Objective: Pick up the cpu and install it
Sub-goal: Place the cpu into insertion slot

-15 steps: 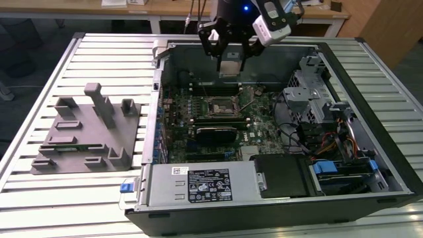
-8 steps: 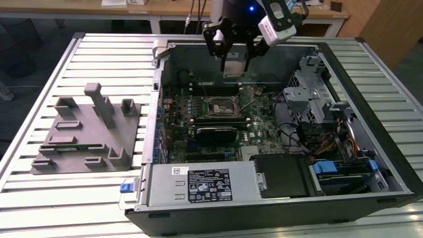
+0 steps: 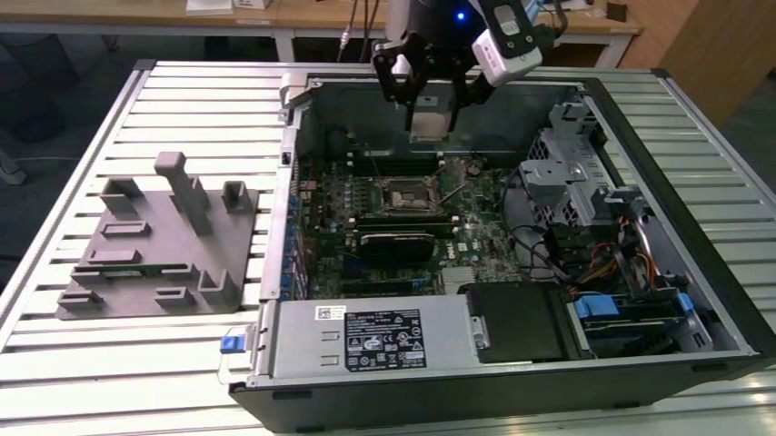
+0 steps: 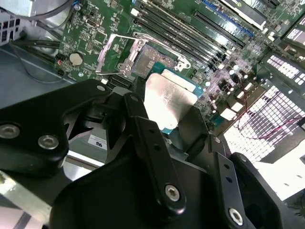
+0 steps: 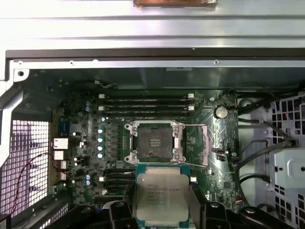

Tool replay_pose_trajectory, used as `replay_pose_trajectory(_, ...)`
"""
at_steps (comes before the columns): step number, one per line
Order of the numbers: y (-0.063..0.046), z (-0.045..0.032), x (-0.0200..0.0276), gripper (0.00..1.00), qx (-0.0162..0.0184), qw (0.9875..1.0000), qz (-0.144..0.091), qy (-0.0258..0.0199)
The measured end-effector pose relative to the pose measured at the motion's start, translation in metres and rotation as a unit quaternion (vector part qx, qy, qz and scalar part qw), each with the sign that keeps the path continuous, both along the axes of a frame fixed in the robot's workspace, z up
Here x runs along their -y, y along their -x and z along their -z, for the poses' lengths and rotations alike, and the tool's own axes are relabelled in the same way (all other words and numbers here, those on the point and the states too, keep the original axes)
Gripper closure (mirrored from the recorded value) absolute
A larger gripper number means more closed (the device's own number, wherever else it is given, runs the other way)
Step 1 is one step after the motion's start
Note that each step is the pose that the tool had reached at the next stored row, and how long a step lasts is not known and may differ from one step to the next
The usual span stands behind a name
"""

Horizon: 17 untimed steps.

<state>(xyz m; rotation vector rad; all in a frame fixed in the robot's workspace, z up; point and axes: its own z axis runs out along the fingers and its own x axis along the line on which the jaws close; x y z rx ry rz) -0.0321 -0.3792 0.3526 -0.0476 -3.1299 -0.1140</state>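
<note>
My gripper hangs over the far part of the open computer case and is shut on the cpu, a small square chip with a pale metal top. In both wrist views the cpu sits flat between the black fingers, held by its edges. The motherboard socket lies below and just beyond the chip, with its metal retention frame swung open and the contact field bare. In the exterior view the socket is nearer the camera than the gripper.
A large grey moulded tray lies on the slatted table at the exterior view's left. Inside the case are memory slots, a drive cage with cables at the right, and the power supply at the front.
</note>
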Motion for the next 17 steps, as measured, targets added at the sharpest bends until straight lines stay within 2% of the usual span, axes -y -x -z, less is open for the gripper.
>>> replay_pose_trajectory(7,0.0,0.0017,0.0,0.47,0.0003,0.999,0.045,0.0009)
replay_pose_trajectory(13,0.0,0.0032,0.0,0.47,0.0004,0.998,0.063,0.0009)
replay_pose_trajectory(17,0.0,0.004,0.0,0.47,0.0004,0.9969,0.078,0.0009)
